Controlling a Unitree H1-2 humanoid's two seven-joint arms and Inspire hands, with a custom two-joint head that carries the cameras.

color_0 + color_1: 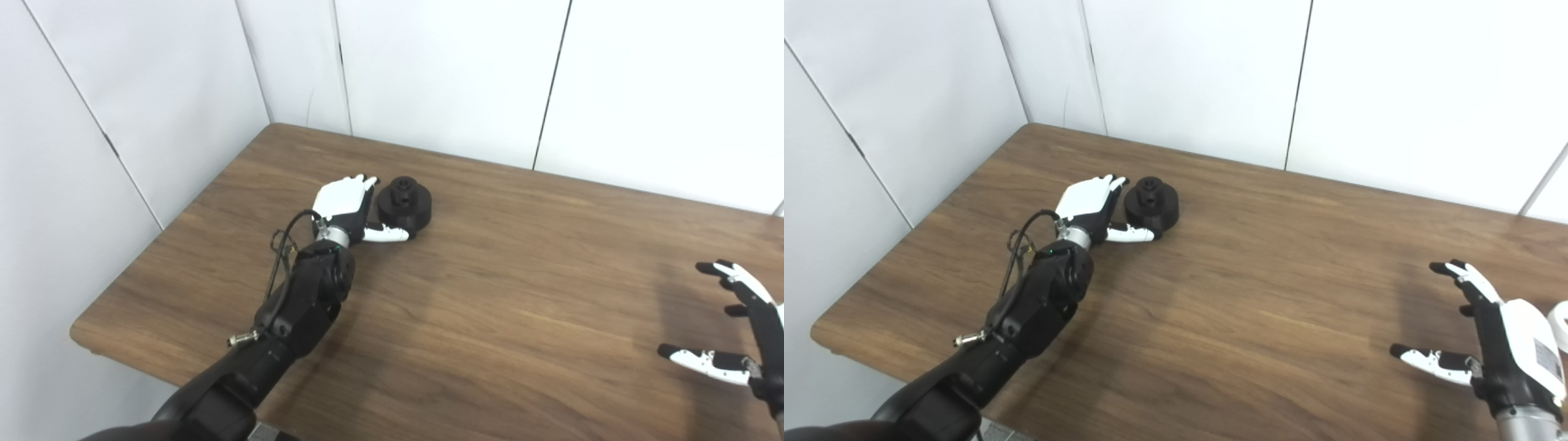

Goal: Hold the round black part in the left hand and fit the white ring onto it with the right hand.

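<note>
The wooden table (1249, 318) carries everything. The left arm stretches far forward, its left hand (1088, 205) on edge beside the round black part (1152, 208), fingers (1111, 184) apart, thumb reaching along the part's near side. The right hand (1488, 343) hovers spread and empty at the right edge. A sliver of white ring (1559, 327) shows behind it.

No readable text, numbers or brands anywhere; right hand (1513, 343) has a small grey label on its white back cover, print too tiny and blurred to make out
</note>
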